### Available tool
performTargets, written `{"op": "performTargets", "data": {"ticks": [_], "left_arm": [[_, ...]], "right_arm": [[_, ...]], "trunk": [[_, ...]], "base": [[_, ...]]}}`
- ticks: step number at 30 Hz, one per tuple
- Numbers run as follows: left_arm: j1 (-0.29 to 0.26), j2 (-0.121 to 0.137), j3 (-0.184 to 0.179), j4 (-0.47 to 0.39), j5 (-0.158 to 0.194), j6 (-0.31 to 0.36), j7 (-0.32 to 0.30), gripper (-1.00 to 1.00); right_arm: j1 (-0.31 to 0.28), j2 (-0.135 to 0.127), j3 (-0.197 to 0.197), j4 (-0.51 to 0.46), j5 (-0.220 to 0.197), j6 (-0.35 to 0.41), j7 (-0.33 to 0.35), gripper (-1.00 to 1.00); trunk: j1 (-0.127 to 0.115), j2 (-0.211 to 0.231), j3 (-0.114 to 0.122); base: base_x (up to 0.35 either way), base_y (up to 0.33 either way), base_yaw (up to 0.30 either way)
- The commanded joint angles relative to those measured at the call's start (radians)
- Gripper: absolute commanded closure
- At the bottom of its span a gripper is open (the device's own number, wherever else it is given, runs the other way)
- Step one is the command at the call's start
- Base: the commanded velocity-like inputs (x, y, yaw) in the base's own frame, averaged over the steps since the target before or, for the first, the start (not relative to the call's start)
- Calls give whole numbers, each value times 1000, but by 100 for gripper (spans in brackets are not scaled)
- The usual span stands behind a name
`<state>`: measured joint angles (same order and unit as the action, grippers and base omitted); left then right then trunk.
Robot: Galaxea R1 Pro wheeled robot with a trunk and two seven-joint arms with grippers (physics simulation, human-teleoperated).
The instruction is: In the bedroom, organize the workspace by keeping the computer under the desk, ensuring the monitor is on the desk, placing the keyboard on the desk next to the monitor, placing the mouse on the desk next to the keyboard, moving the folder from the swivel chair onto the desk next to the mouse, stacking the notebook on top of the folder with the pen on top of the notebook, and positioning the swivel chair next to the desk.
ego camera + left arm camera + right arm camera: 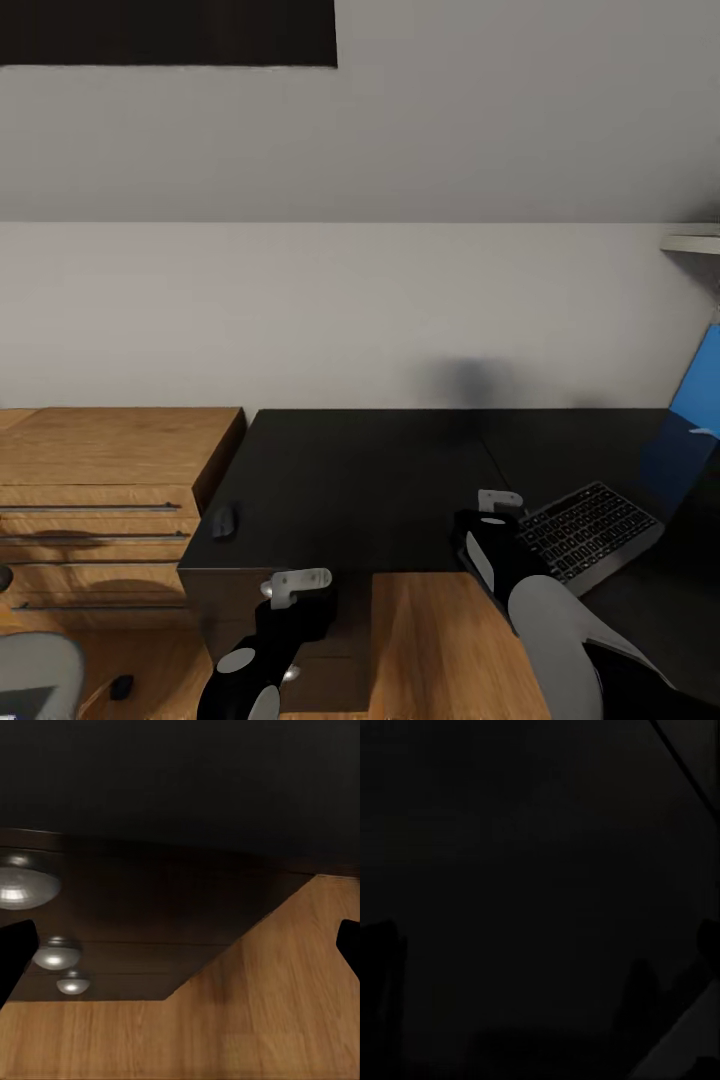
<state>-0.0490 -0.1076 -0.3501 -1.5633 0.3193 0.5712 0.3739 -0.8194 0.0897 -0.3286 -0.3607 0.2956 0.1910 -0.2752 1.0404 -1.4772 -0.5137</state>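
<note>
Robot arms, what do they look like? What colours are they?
In the head view both arms are glossy black with rounded light-grey shell panels. The left tool and the right tool each end in a small pale-grey bracket. In the left wrist view its fingertips look plain black. No cables show.

1 desk (380, 470), 1 keyboard (588, 532), 1 mouse (223, 520).

Dark desk (180, 780) top above oak floor (247, 1020), three round metal knobs (22, 885) on a dark panel.
</note>
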Motion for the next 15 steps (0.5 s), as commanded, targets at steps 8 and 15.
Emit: {"op": "performTargets", "data": {"ticks": [8,15], "left_arm": [[0,0,-1,-1,11,3,10,-100],[-1,0,-1,-1,11,3,10,-100]], "right_arm": [[0,1,-7,6,10,11,2,-100],[0,1,-7,7,10,10,2,-100]], "trunk": [[0,-1,-1],[0,-1,-1]], "base": [[-121,0,0],[-71,0,0]]}}
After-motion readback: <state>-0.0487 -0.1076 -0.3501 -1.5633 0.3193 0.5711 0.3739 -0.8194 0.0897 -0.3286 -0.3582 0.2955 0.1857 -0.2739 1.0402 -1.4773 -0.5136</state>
